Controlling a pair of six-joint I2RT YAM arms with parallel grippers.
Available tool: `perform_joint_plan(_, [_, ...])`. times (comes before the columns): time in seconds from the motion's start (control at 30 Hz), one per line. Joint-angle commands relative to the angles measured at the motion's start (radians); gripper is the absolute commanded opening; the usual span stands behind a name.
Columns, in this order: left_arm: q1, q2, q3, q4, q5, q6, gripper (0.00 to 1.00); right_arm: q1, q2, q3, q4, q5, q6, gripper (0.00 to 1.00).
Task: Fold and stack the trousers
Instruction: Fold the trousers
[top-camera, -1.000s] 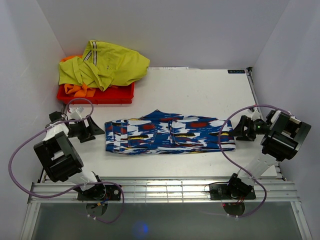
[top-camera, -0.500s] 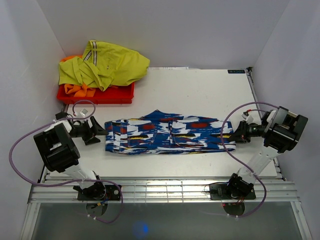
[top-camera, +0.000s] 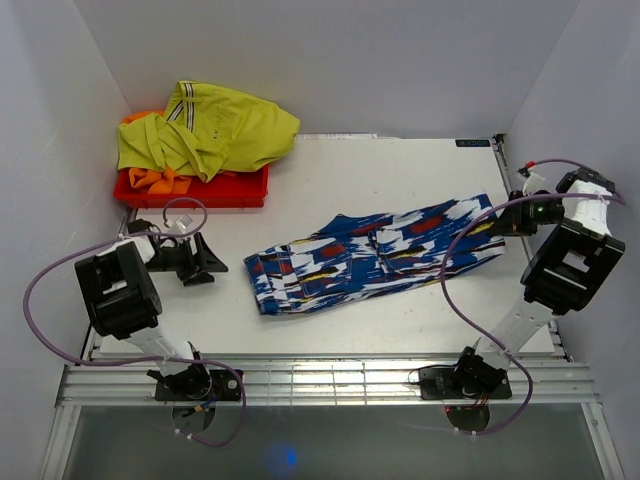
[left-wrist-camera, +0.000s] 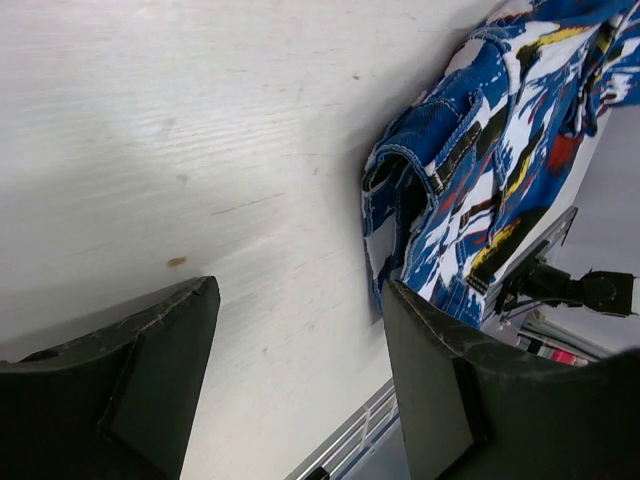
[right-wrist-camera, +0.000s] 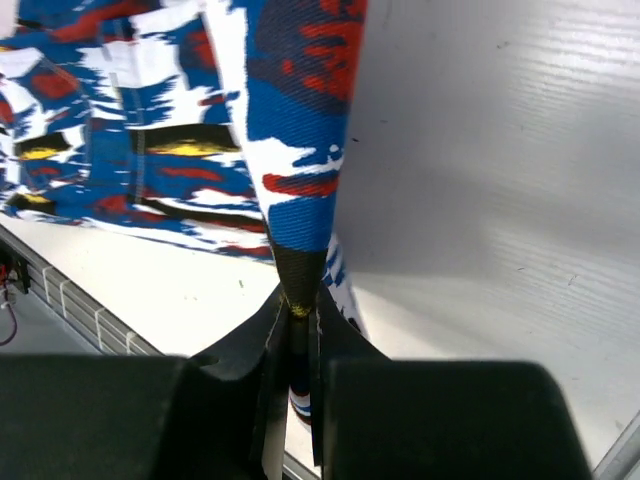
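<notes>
The trousers (top-camera: 375, 255) are lying slantwise on the bench (top-camera: 400, 170), nearer to us than the red tray (top-camera: 235, 190) and off to its right; a second ago we were seeing them stretched straight across. We are watching the right claw (right-wrist-camera: 297, 310), far to the right of the tray, pinching the cuff end between shut jaws and seemingly raising it off the bench, where before it was standing wide. That pull is dragging the whole garment rightward, so the waistband is now sitting well apart from the left claw (left-wrist-camera: 298, 300), which is waiting open and empty just in front of the tray. We are judging this as the start of the lengthwise fold, cuffs going over toward the waist. Bare bench is running between the trousers and the near rail (top-camera: 330, 380), and behind them to the tray's right, leaving room for the swing; the right wall is crowding the raised arm. On the tray, the yellow-green garment (top-camera: 215, 130) is heaping over an orange garment (top-camera: 150, 180).
</notes>
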Motion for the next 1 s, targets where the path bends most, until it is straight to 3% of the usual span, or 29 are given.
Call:
perform_joint_plan(0.0, [-0.052,0.011,0.007,0.026,0.064,-0.014,0.76,0.017,-0.072,0.064,-0.126,-0.077,0.031,0.08])
perform_joint_plan(0.23, [-0.180,0.023,-0.009,0.087,0.105,-0.077,0.74,0.209,-0.270,-0.043,0.029,-0.131,0.198,0.08])
perform_joint_plan(0.4, [-0.236,0.045,-0.035,0.135,0.102,-0.146,0.80,0.342,-0.368,-0.091,0.181,-0.052,0.330,0.08])
perform_joint_plan(0.6, [-0.325,0.106,-0.063,0.207,0.093,-0.252,0.72,0.482,-0.418,-0.147,0.293,-0.013,0.388,0.08])
perform_joint_plan(0.7, [-0.366,0.124,-0.081,0.247,0.091,-0.291,0.60,0.574,-0.439,-0.198,0.351,-0.022,0.415,0.08])
perform_joint_plan(0.73, [-0.378,0.124,-0.104,0.273,0.093,-0.301,0.49,0.626,-0.442,-0.204,0.380,-0.025,0.416,0.08])
perform_joint_plan(0.87, [-0.383,0.115,-0.143,0.322,0.082,-0.330,0.21,0.732,-0.432,-0.216,0.442,-0.036,0.439,0.08])
perform_joint_plan(0.97, [-0.383,0.108,-0.143,0.333,0.085,-0.338,0.06,0.803,-0.402,-0.207,0.471,-0.050,0.454,0.08])
